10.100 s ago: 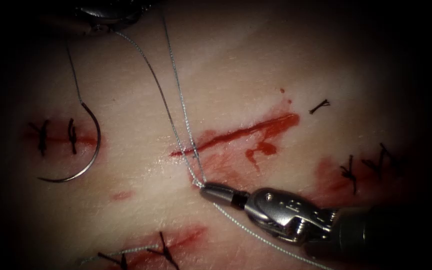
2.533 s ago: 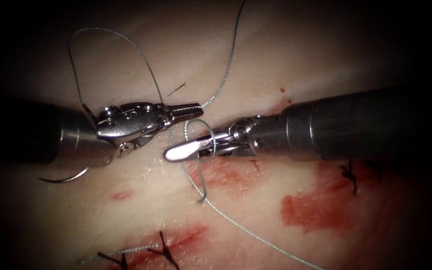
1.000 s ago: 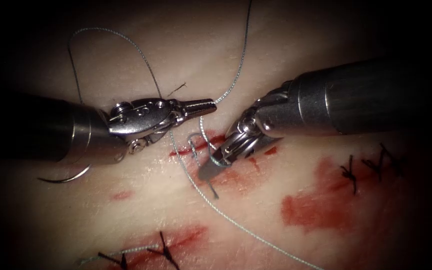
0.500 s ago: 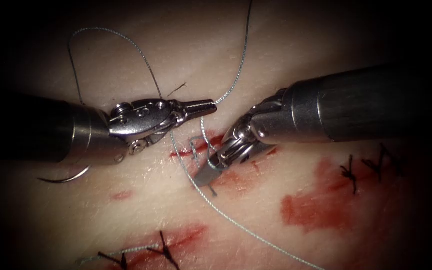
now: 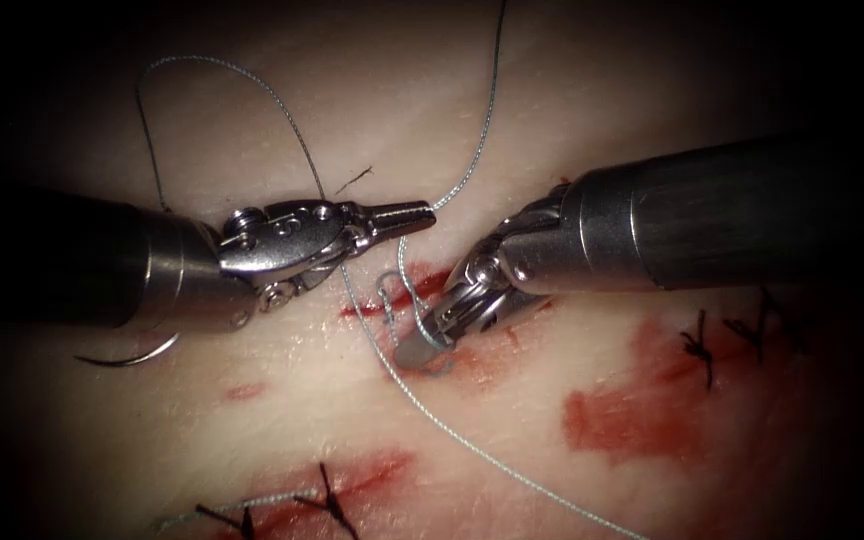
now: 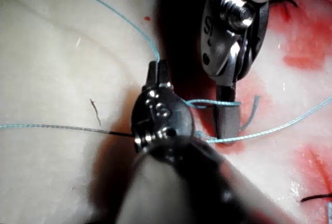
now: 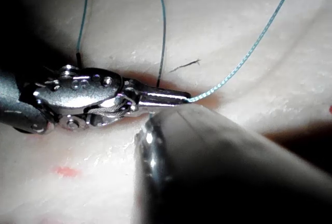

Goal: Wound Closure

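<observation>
While the left tool [image 5: 420,212] reaches in from the left side of the cut [image 5: 422,285], its jaws are closed on the thread [image 5: 472,165], and the strand leaves the tip and goes upward; the right wrist view shows this grip clearly [image 7: 182,98]. The right tool [image 5: 414,352] points down onto the tissue [image 5: 592,90] at the cut, with a loop of thread wrapped around its jaws. They look closed, perhaps on the short thread end beside them, but I cannot tell this for sure. The needle [image 5: 132,355] lies free on the tissue, well to the left of the cut, partly hidden under the left shaft, and neither tool holds it. Red fluid [image 5: 632,420] stains the tissue to the right.
</observation>
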### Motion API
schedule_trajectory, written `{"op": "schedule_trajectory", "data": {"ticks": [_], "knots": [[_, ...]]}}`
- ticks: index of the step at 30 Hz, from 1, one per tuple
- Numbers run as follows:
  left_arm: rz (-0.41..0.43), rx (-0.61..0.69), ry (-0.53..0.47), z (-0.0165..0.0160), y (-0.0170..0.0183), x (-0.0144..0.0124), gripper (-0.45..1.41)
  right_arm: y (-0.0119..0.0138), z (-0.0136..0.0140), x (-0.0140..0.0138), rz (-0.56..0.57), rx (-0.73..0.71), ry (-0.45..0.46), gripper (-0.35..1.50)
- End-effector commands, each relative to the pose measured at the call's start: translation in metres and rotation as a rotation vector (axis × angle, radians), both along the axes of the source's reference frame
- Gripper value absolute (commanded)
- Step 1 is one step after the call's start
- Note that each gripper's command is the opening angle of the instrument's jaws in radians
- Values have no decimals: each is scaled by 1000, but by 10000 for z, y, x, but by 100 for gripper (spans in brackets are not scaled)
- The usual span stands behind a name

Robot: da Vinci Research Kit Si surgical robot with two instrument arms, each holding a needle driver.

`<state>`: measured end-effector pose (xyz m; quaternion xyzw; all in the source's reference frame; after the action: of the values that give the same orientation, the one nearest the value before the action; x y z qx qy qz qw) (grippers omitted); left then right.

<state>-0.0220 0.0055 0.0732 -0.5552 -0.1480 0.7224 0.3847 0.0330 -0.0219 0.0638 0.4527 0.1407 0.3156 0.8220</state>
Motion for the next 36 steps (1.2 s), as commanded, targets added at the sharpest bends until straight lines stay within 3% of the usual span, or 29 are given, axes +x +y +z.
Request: {"op": "schedule_trajectory", "data": {"ticks": [1,4,8,14,19,30,36], "knots": [[4,-4,0,5,-3,-4,-45,12,-5,9,16,3,4,-35],[14,-22,-1,5,-5,1,-45,40,-20,9,84,-24,12,-35],[94,-31,88,0,-14,17,-45,65,-29,10,139,-85,39,-35],[176,-36,210,-11,-26,31,-45,82,-22,7,174,-108,71,-35],[210,-27,256,-17,-35,35,-45,87,-15,2,190,-118,65,-35],[339,13,217,-46,-69,21,-45,92,19,8,244,-155,42,-35],[450,58,152,-61,-102,-5,-45,108,34,8,316,-164,35,-35]]}}
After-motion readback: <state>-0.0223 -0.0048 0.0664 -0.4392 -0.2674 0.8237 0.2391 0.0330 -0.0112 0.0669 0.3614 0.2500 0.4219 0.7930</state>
